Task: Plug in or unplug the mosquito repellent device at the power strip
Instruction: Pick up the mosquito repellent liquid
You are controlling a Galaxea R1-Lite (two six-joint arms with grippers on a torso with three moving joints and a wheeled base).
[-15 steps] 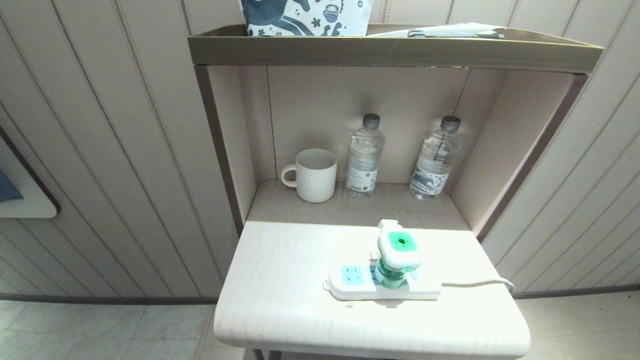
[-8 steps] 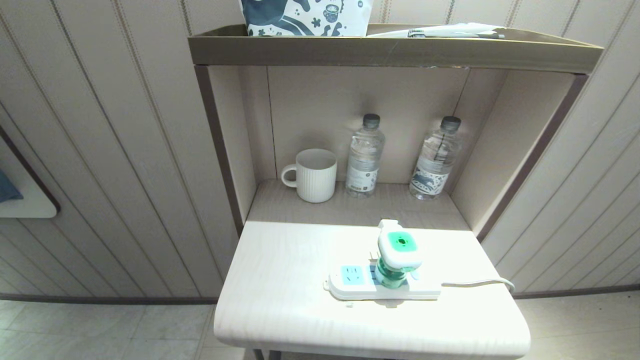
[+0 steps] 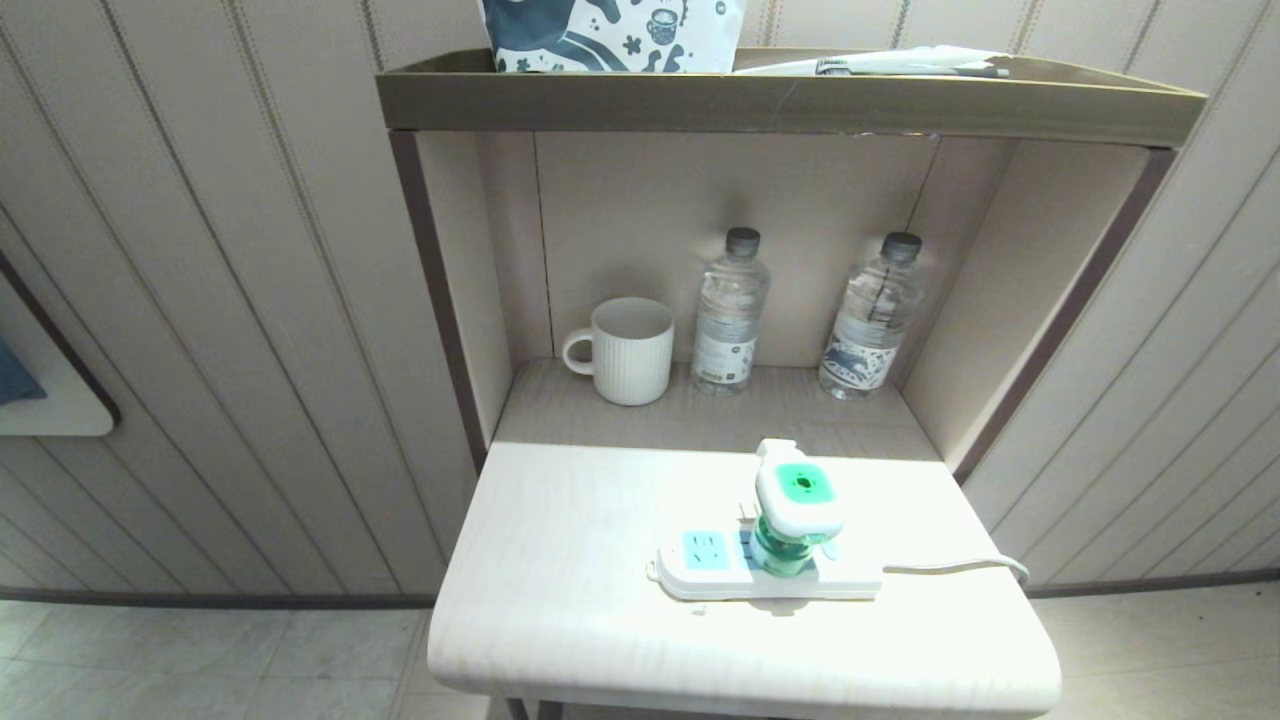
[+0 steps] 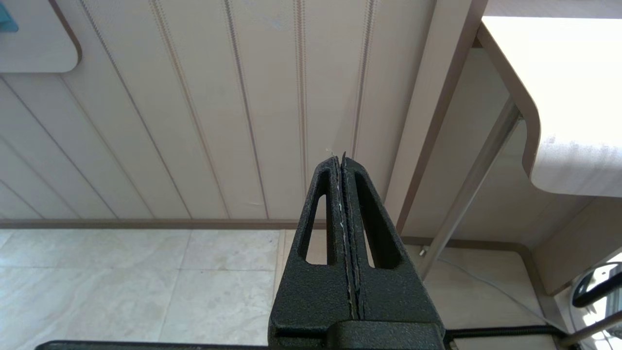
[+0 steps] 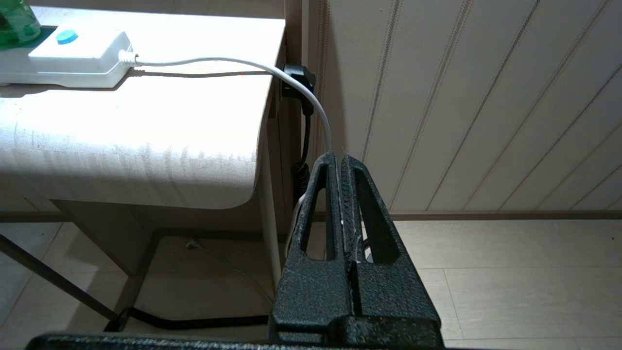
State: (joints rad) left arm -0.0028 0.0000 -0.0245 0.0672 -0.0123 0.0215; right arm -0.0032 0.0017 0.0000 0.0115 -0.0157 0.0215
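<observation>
The mosquito repellent device (image 3: 795,510), white and green with a green liquid bottle, stands upright on the white power strip (image 3: 700,570) near the front of the small table; its prongs show at its side. A corner of its bottle (image 5: 17,22) and the strip's end (image 5: 73,56) with a blue button show in the right wrist view. Neither arm appears in the head view. My left gripper (image 4: 340,158) is shut and empty, hanging low beside the table's left side. My right gripper (image 5: 339,158) is shut and empty, low beside the table's right side.
A white mug (image 3: 625,350) and two clear water bottles (image 3: 730,310) (image 3: 872,315) stand in the alcove behind the table (image 3: 560,560). The strip's white cord (image 3: 955,567) runs off the right edge. A shelf (image 3: 790,100) overhangs above. Panelled walls flank the table.
</observation>
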